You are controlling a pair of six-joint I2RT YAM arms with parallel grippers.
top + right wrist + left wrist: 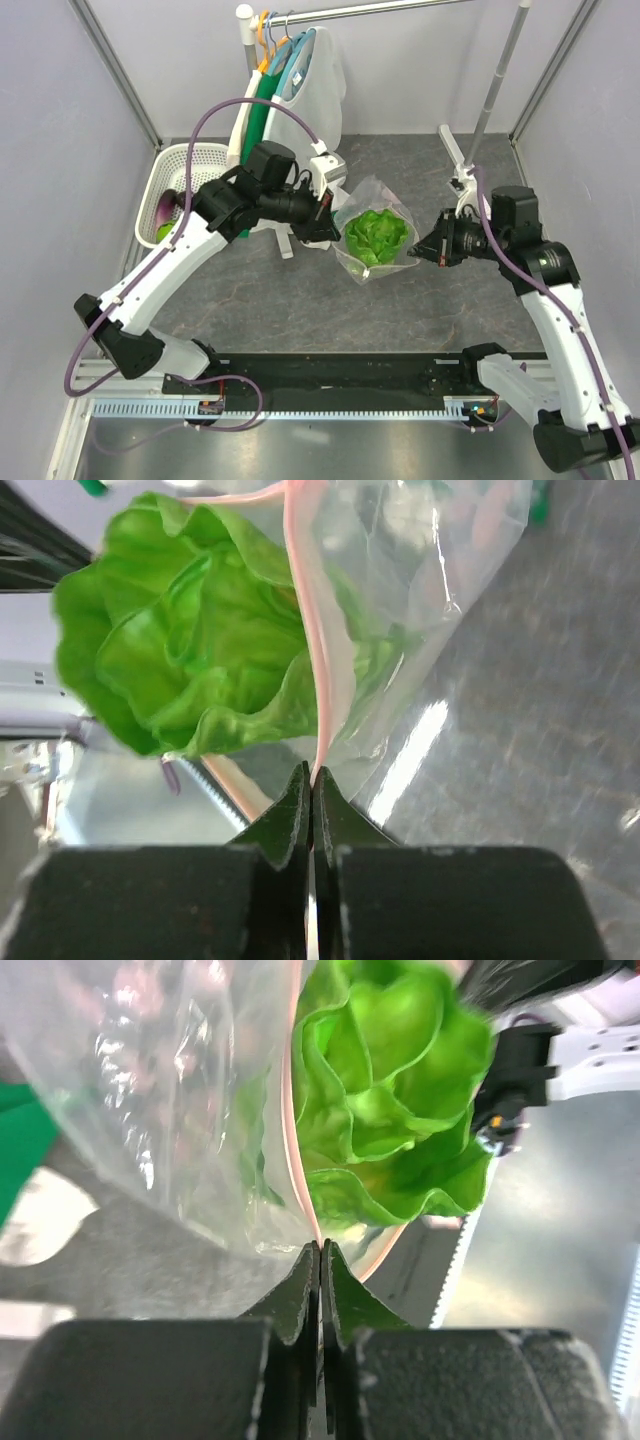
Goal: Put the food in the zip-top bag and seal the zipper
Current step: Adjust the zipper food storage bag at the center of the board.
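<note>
Top external view has the zip-top bag (386, 196) hanging between the two arms over the middle of the grey table (300, 310), its mouth spread wide and the lettuce head (377, 232) sitting in that opening. The left gripper (335, 232) meets the bag's left edge and the right gripper (417, 250) its right edge, the two facing each other across the lettuce. Each wrist camera shows its own black fingers pressed fully together, with the zipper (291, 1130), a thin pink strip, running straight down into the pinch, so each gripper has the bag by its mouth edge. In both wrist views the strip curves away around the lettuce, one lip on either side of it; part of the leaves shows through the clear film, while the rest bulges out past the strip. Whether the bag's bottom touches the table cannot be told. At the far left a white basket (205, 152) holds the purple eggplant (165, 207) and the small green fruit (165, 233) beside it. Behind the left arm, garments (310, 90) hang on a rail.
</note>
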